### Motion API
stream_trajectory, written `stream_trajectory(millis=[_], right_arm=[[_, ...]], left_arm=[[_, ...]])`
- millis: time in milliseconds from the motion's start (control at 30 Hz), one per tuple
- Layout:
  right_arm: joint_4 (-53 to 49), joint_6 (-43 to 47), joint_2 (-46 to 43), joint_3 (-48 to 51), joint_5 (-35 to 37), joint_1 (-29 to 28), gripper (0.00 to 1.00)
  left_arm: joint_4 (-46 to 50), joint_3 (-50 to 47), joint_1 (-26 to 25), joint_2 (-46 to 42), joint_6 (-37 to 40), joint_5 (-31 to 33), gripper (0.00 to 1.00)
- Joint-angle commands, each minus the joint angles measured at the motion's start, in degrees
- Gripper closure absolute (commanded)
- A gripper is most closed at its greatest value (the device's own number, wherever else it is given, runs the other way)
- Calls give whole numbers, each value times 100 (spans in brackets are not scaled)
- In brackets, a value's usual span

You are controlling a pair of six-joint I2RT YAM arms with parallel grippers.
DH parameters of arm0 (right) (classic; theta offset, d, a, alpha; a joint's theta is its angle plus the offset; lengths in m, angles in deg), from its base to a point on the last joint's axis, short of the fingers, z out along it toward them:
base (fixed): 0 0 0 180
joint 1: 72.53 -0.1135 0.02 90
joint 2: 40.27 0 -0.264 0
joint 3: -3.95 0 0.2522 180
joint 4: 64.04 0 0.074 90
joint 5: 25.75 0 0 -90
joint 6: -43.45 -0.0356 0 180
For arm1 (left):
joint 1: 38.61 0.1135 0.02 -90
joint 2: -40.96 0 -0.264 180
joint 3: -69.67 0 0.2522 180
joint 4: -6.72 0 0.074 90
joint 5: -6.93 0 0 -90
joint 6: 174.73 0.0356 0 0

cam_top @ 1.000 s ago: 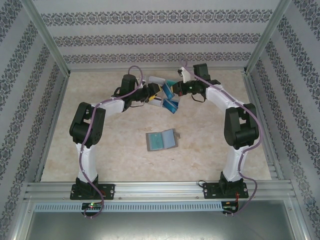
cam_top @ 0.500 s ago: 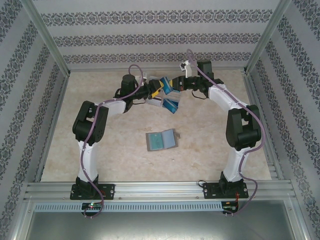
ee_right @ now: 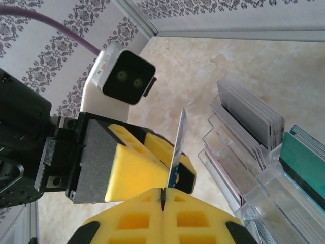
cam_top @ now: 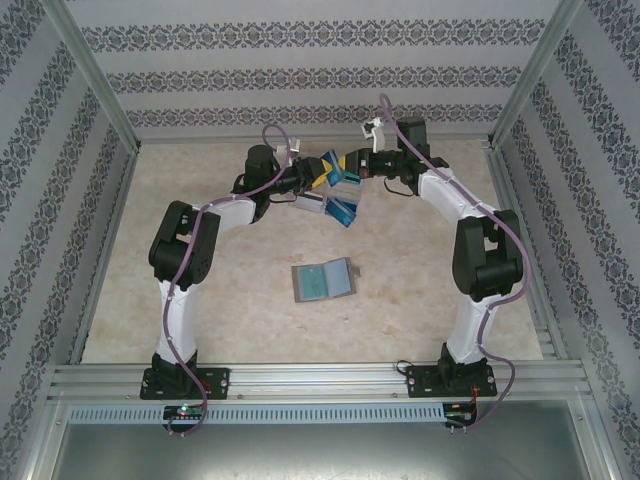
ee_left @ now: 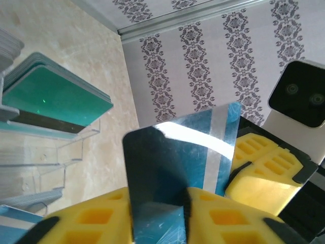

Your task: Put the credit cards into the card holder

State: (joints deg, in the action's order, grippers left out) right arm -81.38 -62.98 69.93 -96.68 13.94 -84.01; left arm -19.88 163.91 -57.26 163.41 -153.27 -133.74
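Note:
A blue credit card (ee_left: 172, 157) with a pale stripe hangs in the air between both grippers, above the clear rack (cam_top: 335, 205) at the back. My right gripper (ee_right: 162, 201) is shut on one end of it, and the card (ee_right: 179, 137) rises edge-on from its pads. My left gripper (ee_left: 158, 213) is closing its yellow pads on the card's other end from both sides. In the top view the card (cam_top: 330, 165) sits where the two grippers meet. The card holder (cam_top: 322, 281) lies open and flat at mid-table, pale blue-grey inside, well nearer than both grippers.
The clear stepped rack (ee_right: 238, 168) holds stacks of white-grey cards (ee_right: 249, 114) and teal cards (ee_right: 304, 157) just beside the grippers. The patterned back wall and its metal rail (cam_top: 320, 132) stand close behind. Bare table lies between the rack and the card holder.
The right gripper rose slightly from the rack with the blue card. The left gripper moved in toward it and narrowed its jaws around the card.

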Motion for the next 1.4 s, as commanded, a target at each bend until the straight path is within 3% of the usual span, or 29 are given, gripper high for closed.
stream_trajectory(millis=[0, 300, 467, 600, 1033, 1267, 1367], right_arm=[[67, -76, 50, -46, -167, -40, 100], [143, -300, 47, -10, -263, -3, 100], [357, -919, -30, 121, -312, 156, 66], [656, -1617, -64, 224, -594, 271, 61], [396, -1639, 55, 163, -861, 170, 66], [336, -1577, 55, 124, -981, 69, 92], [364, -1583, -21, 220, -1024, 67, 98]], left_arm=[[-543, 160, -55, -36, -4, -153, 81], [-631, 74, -37, -152, 81, -171, 93], [-262, -19, 21, -293, 333, -322, 95], [221, -85, 49, -471, 735, -475, 95], [46, -71, 40, -607, 622, -750, 96], [155, -24, 43, -591, 675, -742, 95], [276, -35, 49, -613, 737, -742, 94]])
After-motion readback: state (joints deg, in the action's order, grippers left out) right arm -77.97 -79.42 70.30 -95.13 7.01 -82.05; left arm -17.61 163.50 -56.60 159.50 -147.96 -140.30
